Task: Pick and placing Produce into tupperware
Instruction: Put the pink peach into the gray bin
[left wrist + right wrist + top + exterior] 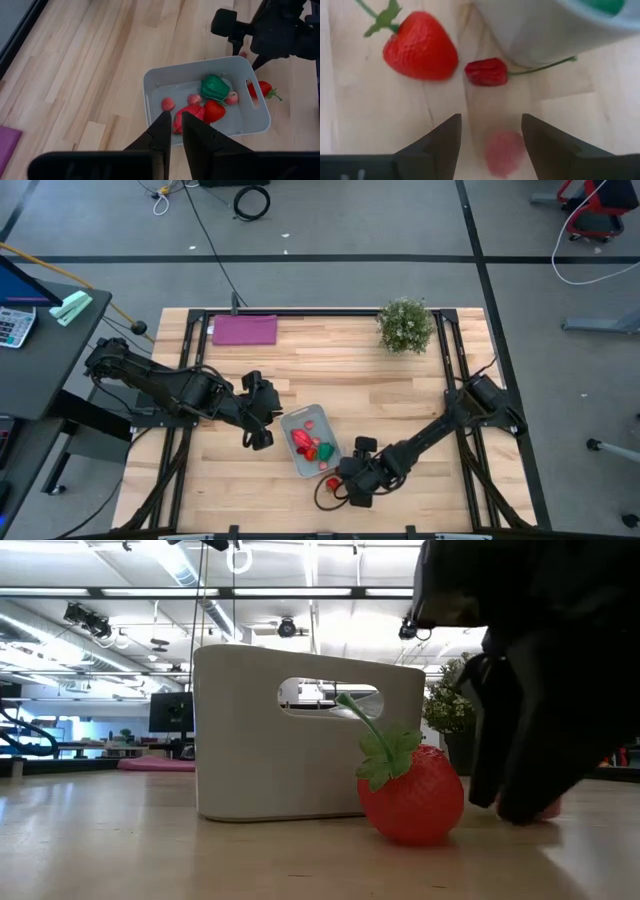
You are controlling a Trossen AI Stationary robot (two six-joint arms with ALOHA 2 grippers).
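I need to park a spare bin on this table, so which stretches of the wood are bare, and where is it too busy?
The wood is bare between the purple sheet and the potted plant, and across the middle toward the right arm. It is crowded around the tupperware: the left gripper is beside it, and the open right gripper hovers over a strawberry, a chili and a pink piece.

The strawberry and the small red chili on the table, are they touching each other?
Apart. The right wrist view shows bare wood between the strawberry and the chili.
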